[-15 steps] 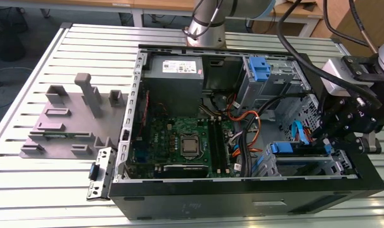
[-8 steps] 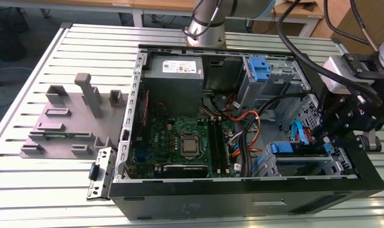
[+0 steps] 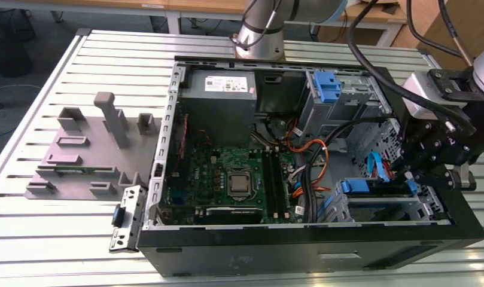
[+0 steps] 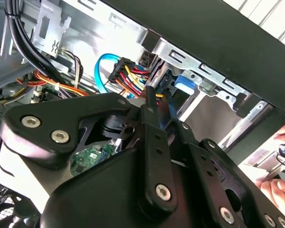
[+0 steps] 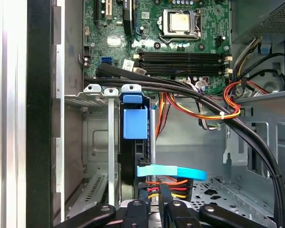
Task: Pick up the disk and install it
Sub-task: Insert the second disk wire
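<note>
The disk (image 3: pixel 361 186) sits on edge in a slot of the metal drive cage (image 3: pixel 421 206) at the case's front corner, on the exterior view's right. In the first wrist view its blue bracket tab (image 5: pixel 135 122) stands up over the dark body between the cage walls. My gripper (image 3: pixel 413 173) hangs just above the cage at the disk's cabled end. Its black fingers (image 5: pixel 143 194) are close together and hold nothing, right by the blue data cable (image 5: pixel 171 172) and the red, orange and yellow power wires. In the second wrist view the gripper (image 4: pixel 156 97) points at that connector bundle.
The open computer case (image 3: pixel 306 251) lies on a slatted table. Inside are the motherboard (image 3: pixel 225 179), a grey power-supply box (image 3: pixel 219 89), a second cage with a blue latch (image 3: pixel 325 86) and thick black cables (image 5: pixel 218 114). A grey fixture (image 3: pixel 90 149) stands outside. A person's hand (image 4: pixel 275 187) is nearby.
</note>
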Action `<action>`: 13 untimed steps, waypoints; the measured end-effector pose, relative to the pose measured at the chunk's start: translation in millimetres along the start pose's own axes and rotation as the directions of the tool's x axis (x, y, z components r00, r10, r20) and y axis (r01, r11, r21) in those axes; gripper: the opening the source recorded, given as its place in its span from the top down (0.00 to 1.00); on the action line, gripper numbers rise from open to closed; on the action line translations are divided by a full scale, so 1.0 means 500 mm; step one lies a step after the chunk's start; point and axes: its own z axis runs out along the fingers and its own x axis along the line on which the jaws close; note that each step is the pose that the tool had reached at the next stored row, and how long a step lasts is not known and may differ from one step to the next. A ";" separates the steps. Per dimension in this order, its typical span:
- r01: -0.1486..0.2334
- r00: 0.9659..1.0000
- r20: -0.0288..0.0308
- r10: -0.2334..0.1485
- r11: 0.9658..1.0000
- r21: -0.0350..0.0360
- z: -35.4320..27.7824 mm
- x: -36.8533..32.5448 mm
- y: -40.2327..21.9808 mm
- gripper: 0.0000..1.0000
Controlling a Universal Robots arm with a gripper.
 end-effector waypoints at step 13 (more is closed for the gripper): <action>0.000 1.000 0.002 0.000 1.000 0.000 -0.002 0.000 0.000 0.76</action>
